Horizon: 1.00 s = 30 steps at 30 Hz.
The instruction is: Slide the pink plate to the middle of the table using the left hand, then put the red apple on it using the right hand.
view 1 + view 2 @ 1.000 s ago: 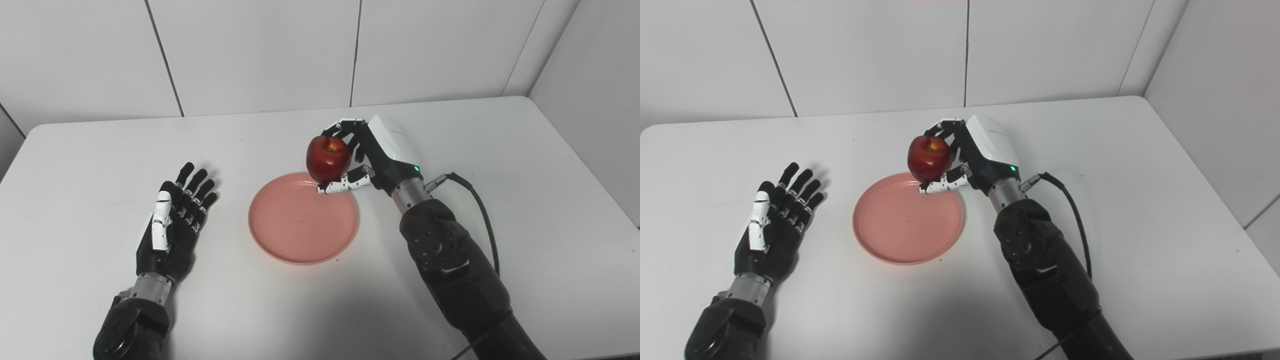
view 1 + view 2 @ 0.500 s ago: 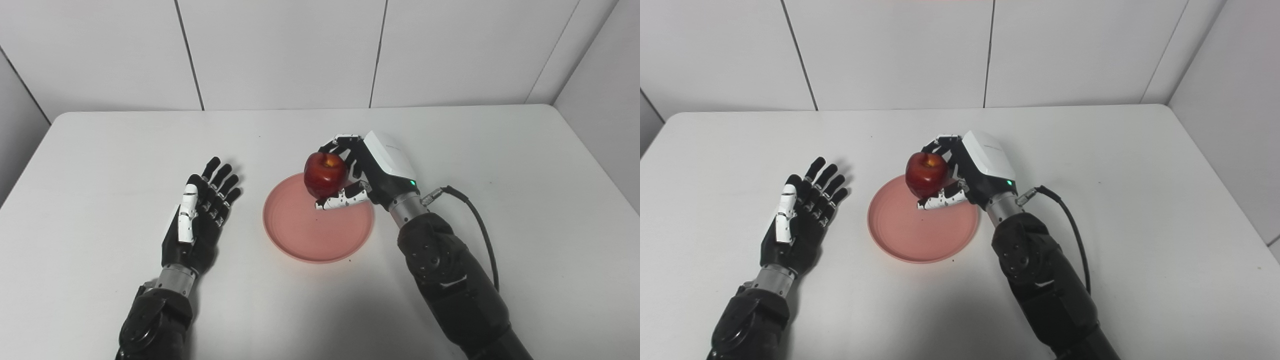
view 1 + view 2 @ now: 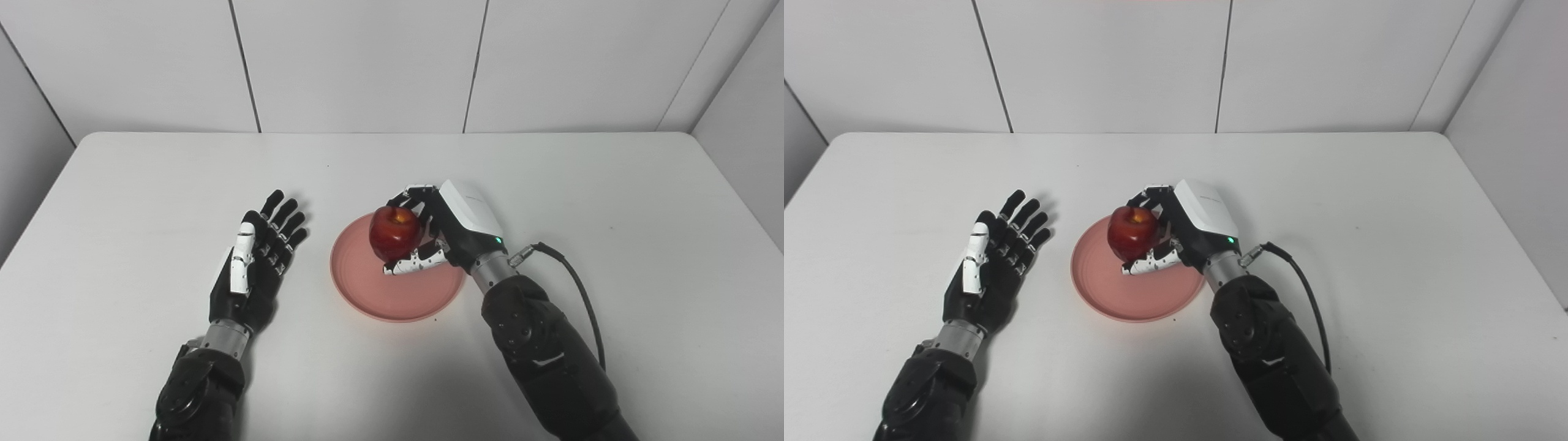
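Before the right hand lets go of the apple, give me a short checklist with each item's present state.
1. Plate near the middle of the table: ok.
2. Apple gripped in the right hand: ok.
3. Apple over the plate: ok, over its far part.
4. Apple resting on the plate: cannot tell.
5. Left hand open, beside the plate and apart from it: ok.
6. Bare plate surface to receive the apple: ok.

The red apple [image 3: 395,233] has been carried lower and further over the pink plate [image 3: 367,288] by the right hand [image 3: 450,229].
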{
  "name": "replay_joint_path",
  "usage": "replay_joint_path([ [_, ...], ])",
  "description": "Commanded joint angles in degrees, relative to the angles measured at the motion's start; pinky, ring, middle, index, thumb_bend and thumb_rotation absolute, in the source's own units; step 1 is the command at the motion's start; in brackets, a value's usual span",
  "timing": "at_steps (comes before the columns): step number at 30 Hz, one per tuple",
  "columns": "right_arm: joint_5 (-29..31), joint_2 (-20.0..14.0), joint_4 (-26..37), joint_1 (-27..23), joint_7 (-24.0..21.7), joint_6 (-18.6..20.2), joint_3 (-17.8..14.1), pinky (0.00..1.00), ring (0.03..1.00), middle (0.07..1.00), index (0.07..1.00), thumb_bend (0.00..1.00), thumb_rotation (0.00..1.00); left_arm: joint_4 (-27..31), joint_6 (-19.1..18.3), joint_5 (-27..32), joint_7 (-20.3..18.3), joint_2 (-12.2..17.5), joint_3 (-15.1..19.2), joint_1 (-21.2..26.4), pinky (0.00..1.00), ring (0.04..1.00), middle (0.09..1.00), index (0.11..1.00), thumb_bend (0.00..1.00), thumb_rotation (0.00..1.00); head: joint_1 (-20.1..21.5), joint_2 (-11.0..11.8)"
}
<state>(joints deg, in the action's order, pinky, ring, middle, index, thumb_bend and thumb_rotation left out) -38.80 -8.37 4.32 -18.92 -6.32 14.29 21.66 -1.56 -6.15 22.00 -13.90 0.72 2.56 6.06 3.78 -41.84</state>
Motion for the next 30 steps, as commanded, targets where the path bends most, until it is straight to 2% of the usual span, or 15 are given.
replay_joint_path([
  [1,0.22,0.13,0.78,-1.64,0.44,-2.87,0.03,0.27,0.359,0.464,0.489,0.51,0.14,0.94,-0.05,-0.5,0.41,-0.45,-0.39,-0.02,0.94,0.94,0.949,0.934,0.43,1.0,-0.19,-0.03],
  [30,-2.65,-0.45,-0.49,-0.68,-0.01,-3.5,2.24,0.24,0.339,0.451,0.489,0.52,0.14,2.07,-1.29,-1.15,1.84,-0.71,-0.91,-0.17,0.94,0.935,0.942,0.929,0.43,1.0,-0.31,-0.4],
])
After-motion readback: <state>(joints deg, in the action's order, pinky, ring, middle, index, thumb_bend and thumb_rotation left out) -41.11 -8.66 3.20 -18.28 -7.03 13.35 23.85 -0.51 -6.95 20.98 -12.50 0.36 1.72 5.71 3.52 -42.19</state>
